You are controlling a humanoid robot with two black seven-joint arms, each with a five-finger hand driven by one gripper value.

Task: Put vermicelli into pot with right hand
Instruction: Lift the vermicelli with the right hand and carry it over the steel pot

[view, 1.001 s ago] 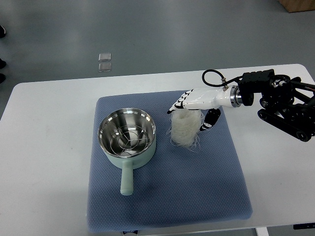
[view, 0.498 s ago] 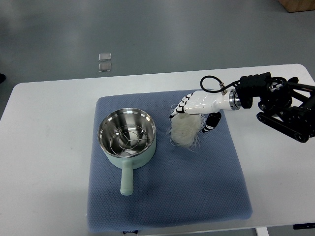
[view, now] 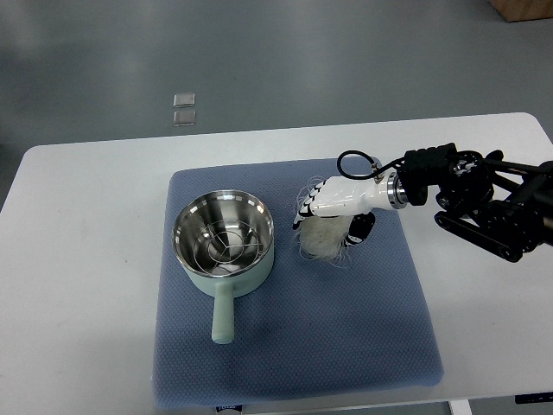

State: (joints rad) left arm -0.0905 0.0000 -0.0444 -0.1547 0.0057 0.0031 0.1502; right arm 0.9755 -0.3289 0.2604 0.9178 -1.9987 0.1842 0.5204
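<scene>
The right robot hand (view: 333, 212) is closing around the vermicelli (view: 323, 239), a pale, frayed bundle that lies on the blue mat just to the right of the pot (view: 223, 242). So the grasp is still being made, and the carry has not begun: the vermicelli sits beside the pot's rim, not over it, and nothing of it lies inside. The pot holds only a wire rack at its bottom. What remains, as I judge it, is to grip the bundle, bring it leftward over the rim and let it go into the steel bowl. The left arm is out of view.

The pot, mint green outside with a short handle pointing toward the robot's side, stands on the left half of the mat, which covers the middle of a white counter (view: 78, 259). Beyond the counter lies a grey floor with two small clear squares (view: 183, 109) on it, and a brown box corner (view: 524, 9) shows at the top right.
</scene>
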